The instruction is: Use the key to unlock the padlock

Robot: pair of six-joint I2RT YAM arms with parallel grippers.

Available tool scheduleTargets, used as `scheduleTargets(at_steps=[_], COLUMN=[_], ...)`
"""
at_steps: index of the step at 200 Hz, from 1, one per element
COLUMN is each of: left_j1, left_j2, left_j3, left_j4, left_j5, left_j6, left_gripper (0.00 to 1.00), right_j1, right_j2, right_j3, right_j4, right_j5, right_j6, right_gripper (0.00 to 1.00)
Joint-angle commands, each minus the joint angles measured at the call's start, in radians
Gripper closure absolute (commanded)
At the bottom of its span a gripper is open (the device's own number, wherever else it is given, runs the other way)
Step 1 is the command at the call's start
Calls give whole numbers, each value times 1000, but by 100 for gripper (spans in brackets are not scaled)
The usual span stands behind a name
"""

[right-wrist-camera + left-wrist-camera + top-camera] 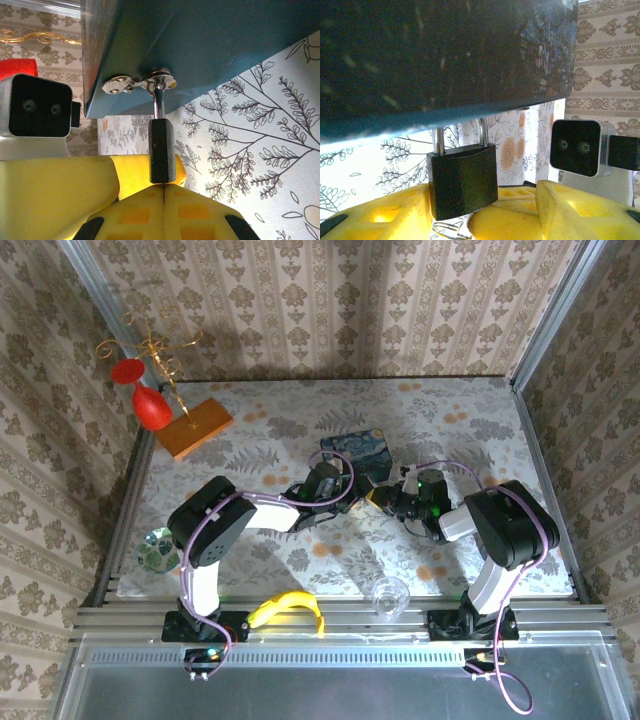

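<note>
Could knock the hanging padlock (462, 180) aside, with left gripper (480, 220) part open, right gripper (164, 202) pressed closed beneath, hold on key unclear.

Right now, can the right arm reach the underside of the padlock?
Probably yes: the right gripper sits directly beneath the padlock, which hangs free from the blue tin, with nothing between them.

Black padlock (463, 180), silvery shackle; blue tin (210, 45); yellow fingers (580, 210).
</note>
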Motion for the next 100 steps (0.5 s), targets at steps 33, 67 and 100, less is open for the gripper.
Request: scheduleTargets(at_steps=[33,67,100], left_j1=[-3,6,10], left_j2=[6,21,40], left_j3=[7,22,38], left_j4=[-10,-11,27], left_j5=[-33,-42,-57], left_j6=[77,92,121], left_gripper=[29,34,39], right_j1=[-9,-10,-10], right_j2=[-7,-7,-1], right_j3=[9,9,13], right_j4=[37,39,42], right_j5=[20,19,17], right_j6=[16,15,17], right_gripper=[100,100,100])
